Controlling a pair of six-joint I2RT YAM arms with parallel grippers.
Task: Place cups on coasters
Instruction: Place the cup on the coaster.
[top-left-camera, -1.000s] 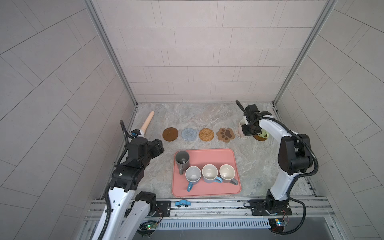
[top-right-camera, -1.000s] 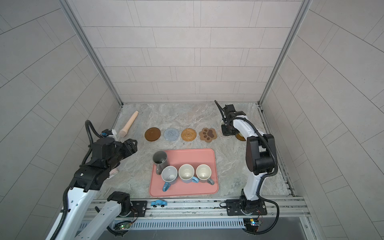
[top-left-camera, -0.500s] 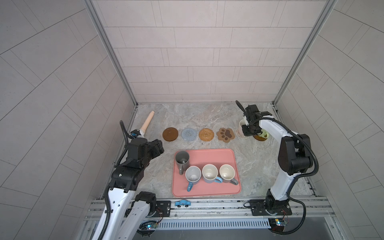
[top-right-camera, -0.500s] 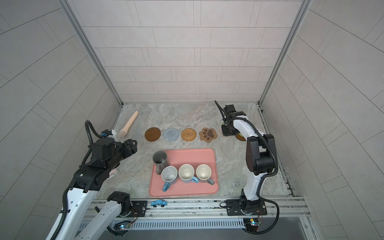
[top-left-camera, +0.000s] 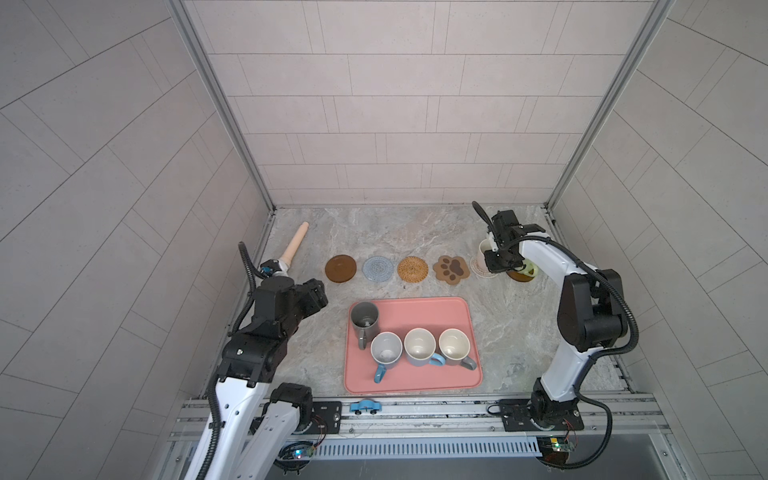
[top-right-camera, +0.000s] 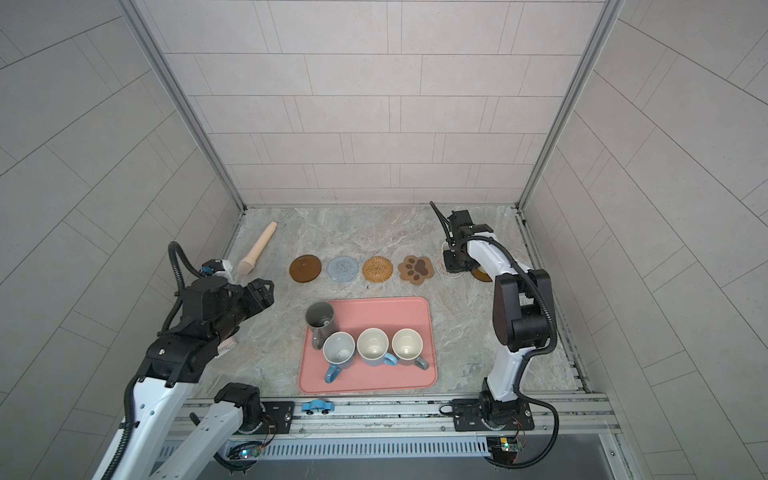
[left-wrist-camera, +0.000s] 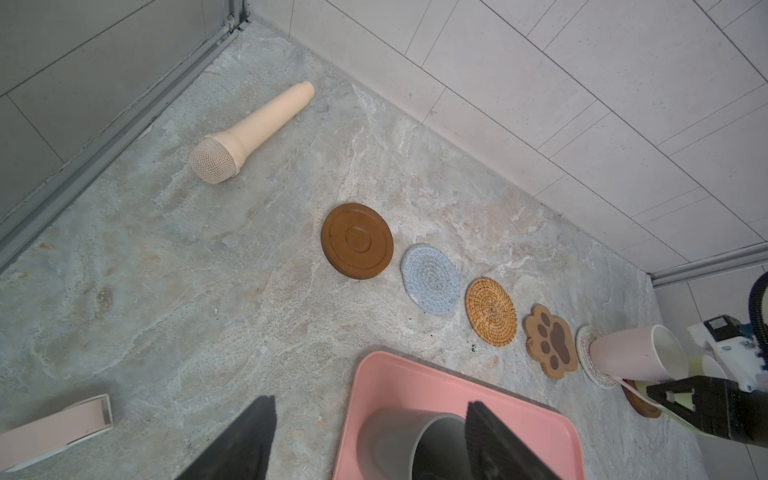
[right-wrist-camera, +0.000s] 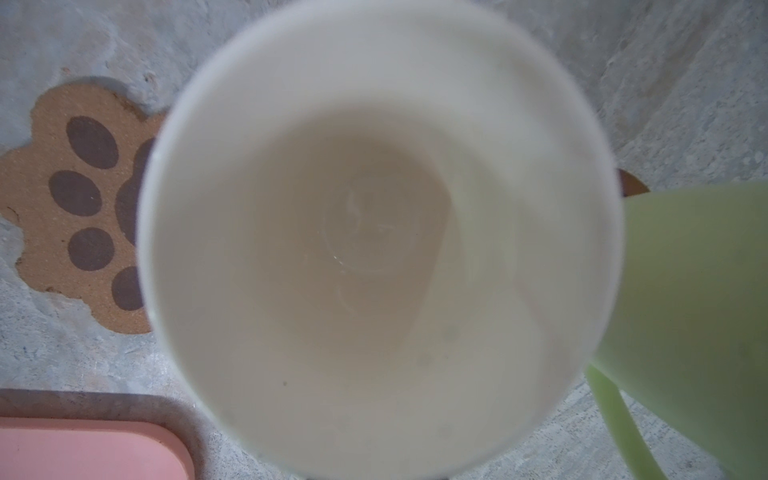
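Note:
My right gripper (top-left-camera: 497, 261) is shut on the pink cup (top-left-camera: 483, 249), whose base meets the cream woven coaster (top-left-camera: 478, 270). Its fingers are hidden in the right wrist view, which the cup's inside (right-wrist-camera: 374, 232) fills. Beside it, a green cup (top-left-camera: 530, 269) stands on a brown wooden coaster (top-left-camera: 517, 276). Bare in a row lie the paw (top-left-camera: 451, 270), rattan (top-left-camera: 412, 269), crochet (top-left-camera: 378, 268) and wooden (top-left-camera: 340, 269) coasters. My left gripper (left-wrist-camera: 370, 403) hangs open beside the dark grey cup (top-left-camera: 364, 318).
The pink tray (top-left-camera: 415, 307) also holds a pale grey cup with a blue handle (top-left-camera: 385, 353), a light blue cup (top-left-camera: 419, 347) and a grey cup (top-left-camera: 454, 344). A beige microphone-shaped object (top-left-camera: 296, 247) lies at the back left. A pink block (left-wrist-camera: 54, 432) lies near my left arm.

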